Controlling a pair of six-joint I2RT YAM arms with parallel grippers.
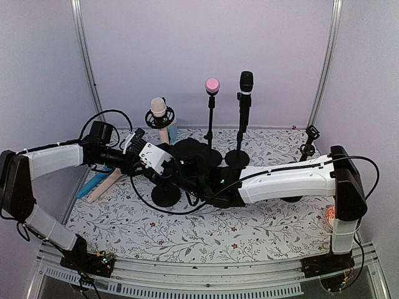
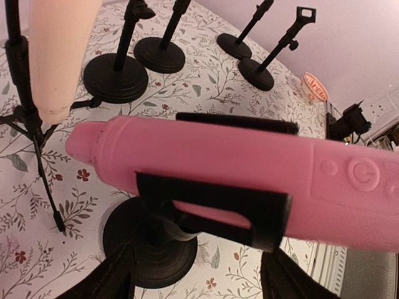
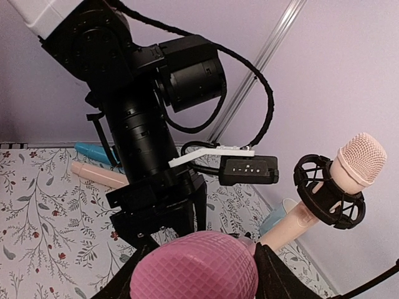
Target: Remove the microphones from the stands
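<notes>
The mic [image 2: 249,162] was a smooth, matte pink tube with embossed round buttons. It lay level in the black plastic clip [image 2: 212,215] of a stand [image 2: 146,249] with a round black base, on flowered cloth [image 2: 206,87]. Its head [image 3: 193,265] was a rounded pink mesh dome. The right gripper [image 3: 196,277] had a dark finger close at each side of that head; whether they pressed it could not be told. The left gripper [image 2: 199,277] straddled the stand under the mic, its grip likewise unclear.
</notes>
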